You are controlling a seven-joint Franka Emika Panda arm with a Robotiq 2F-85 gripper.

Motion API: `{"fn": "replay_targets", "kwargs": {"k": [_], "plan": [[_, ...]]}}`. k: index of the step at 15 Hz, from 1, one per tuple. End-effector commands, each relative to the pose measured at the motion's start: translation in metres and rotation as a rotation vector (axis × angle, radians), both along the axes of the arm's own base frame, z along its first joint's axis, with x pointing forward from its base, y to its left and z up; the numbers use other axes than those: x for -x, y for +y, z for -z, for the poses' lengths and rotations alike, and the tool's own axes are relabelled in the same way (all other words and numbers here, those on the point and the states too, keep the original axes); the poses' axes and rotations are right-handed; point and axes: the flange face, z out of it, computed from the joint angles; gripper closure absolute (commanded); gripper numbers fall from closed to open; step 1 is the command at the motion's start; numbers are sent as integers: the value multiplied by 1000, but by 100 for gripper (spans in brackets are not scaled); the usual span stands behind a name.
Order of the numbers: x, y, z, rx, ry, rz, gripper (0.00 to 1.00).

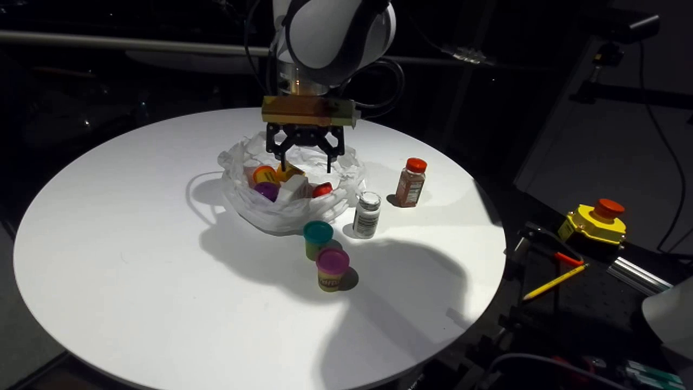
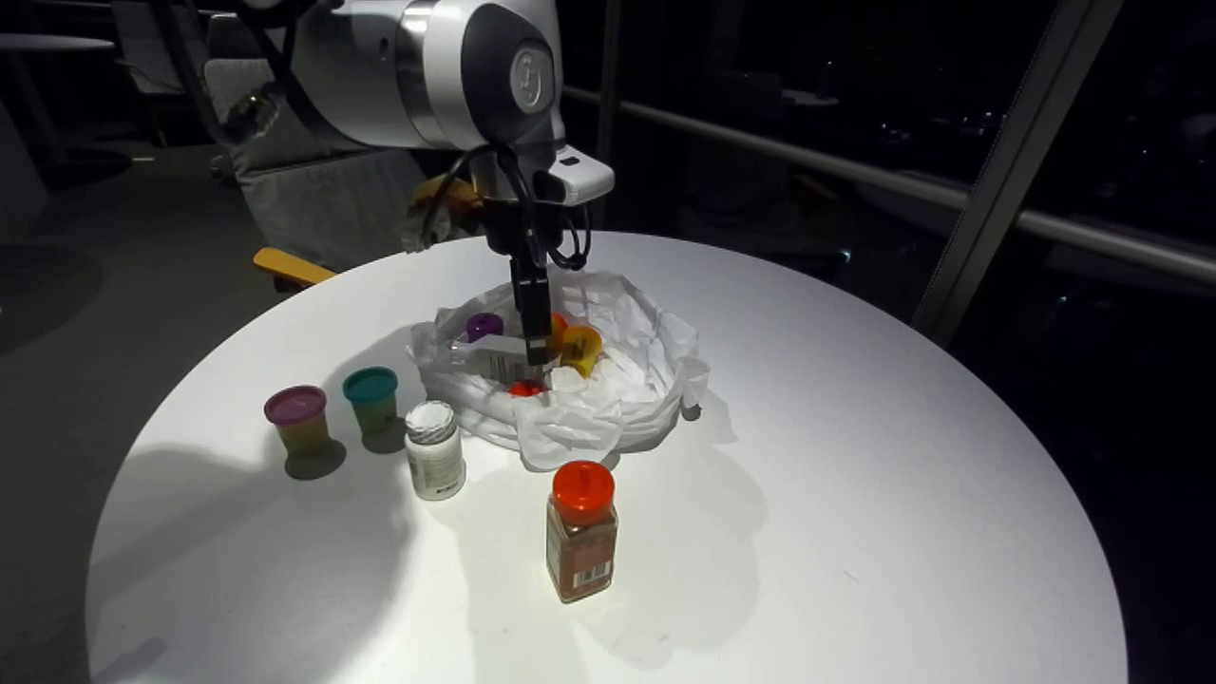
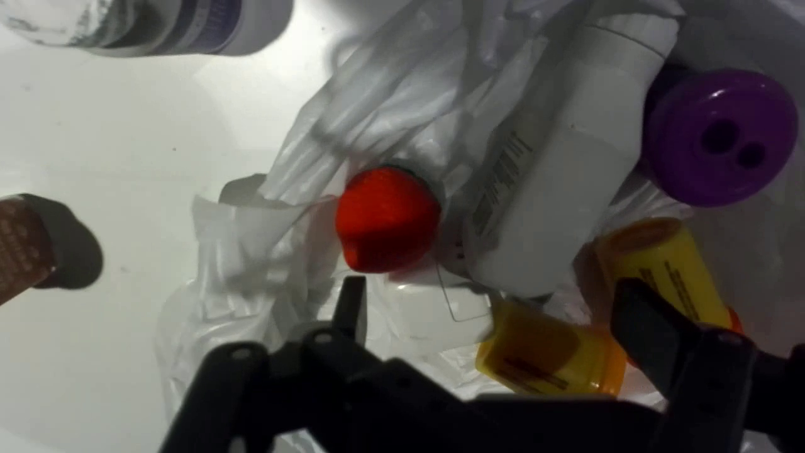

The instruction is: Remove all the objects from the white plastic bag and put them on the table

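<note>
The red thing (image 3: 388, 220) in the white plastic bag (image 1: 270, 214) shows mostly its top, rest hidden, can't say what it is. Just beside it a pale boxy thing (image 3: 434, 314), outline hard to make out. The gripper (image 1: 306, 170) covers bits of the yellow tubs (image 3: 544, 352) in the wrist view, and that view also crops the short white bottle (image 1: 366, 216) and the jar (image 2: 581, 551). The arm (image 1: 325, 32) runs out of frame in both exterior views. Gripper's fingers are spread wide, holding nothing, down at the bag's mouth; whether they touch anything, can't tell. Counts: six things visible in the bag, being two yellow tubs with orange lids, one long white bottle (image 3: 566, 151) lying slanted, one purple thing (image 3: 710, 167) with two holes on top, plus the red one and the pale one. Four more stand upright outside it on the table (image 1: 135, 281): a pink-lidded tub (image 1: 332, 269) and a teal-lidded tub (image 1: 318, 240) near each other, the short white bottle just beside the bag, the red-capped jar farther off. One bag, crumpled, mouth up. Table is round, white, thin dark rim, broad shadows across it. Room mostly dark, background detail lost; a metal rail (image 2: 760, 144) and a grey chair (image 2: 313, 204) show in an exterior view. Off the tabletop, in an exterior view, one yellow box (image 1: 593, 227) with a red button (image 1: 609, 208) and one pencil (image 1: 556, 282).
</note>
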Motion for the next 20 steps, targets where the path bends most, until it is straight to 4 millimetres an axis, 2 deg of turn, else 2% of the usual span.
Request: {"fn": "replay_targets", "kwargs": {"k": [1, 5, 6, 7, 8, 10, 15, 18, 20], "plan": [[-24, 10, 7, -48, 3, 51, 0], [-27, 16, 16, -74, 15, 81, 0], [-28, 16, 17, -74, 17, 88, 25], [-28, 15, 18, -76, 20, 94, 27], [-28, 13, 17, -76, 20, 103, 34], [-27, 11, 14, -84, 14, 117, 51], [-22, 11, -4, -81, -10, 148, 88], [-18, 11, -19, -86, -32, 170, 89], [-15, 12, -43, -84, -71, 175, 89]]}}
